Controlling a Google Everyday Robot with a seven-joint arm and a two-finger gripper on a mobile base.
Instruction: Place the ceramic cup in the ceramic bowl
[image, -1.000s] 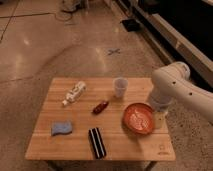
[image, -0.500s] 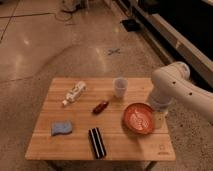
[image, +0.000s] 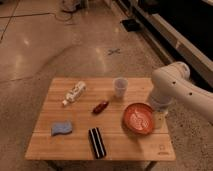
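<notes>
The ceramic cup (image: 119, 87) is a small pale tumbler standing upright on the far middle part of the wooden table (image: 75, 145). The ceramic bowl (image: 138, 119) is a wide orange-red dish with a whitish pattern, near the table's right edge, in front of and right of the cup. My white arm comes in from the right, and the gripper (image: 159, 118) hangs well above the table, just beside the bowl's right rim, apart from the cup. The cup is free and untouched.
A white bottle with a label (image: 74, 93) lies on its side at the far left. A small dark-red oblong object (image: 100, 106) lies mid-table. A blue sponge (image: 61, 128) sits front left. A black oblong object (image: 97, 142) lies near the front edge. Floor surrounds the table.
</notes>
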